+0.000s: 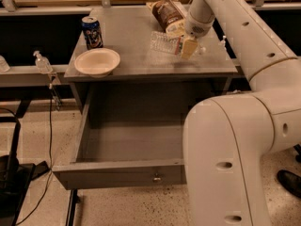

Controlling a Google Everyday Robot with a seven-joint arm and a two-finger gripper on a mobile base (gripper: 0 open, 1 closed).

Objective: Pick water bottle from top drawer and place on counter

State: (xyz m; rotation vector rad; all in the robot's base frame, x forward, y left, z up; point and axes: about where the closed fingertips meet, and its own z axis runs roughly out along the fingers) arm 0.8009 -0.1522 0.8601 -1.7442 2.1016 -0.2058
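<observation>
The water bottle (163, 43), clear and ribbed, lies on its side low over the right half of the grey counter (136, 55). My gripper (188, 45) is at the bottle's right end and opening, with one yellowish finger (189, 48) showing. The top drawer (122, 171) stands pulled out below the counter. Its inside looks empty, and a small metal lock sits on its front panel.
A white bowl (97, 61) and a blue drink can (92, 32) stand on the counter's left side. A brown snack bag (165, 14) lies at the back, just behind the bottle. A sanitizer bottle (42, 62) stands on the left ledge. My arm's big white body (230, 149) fills the right foreground.
</observation>
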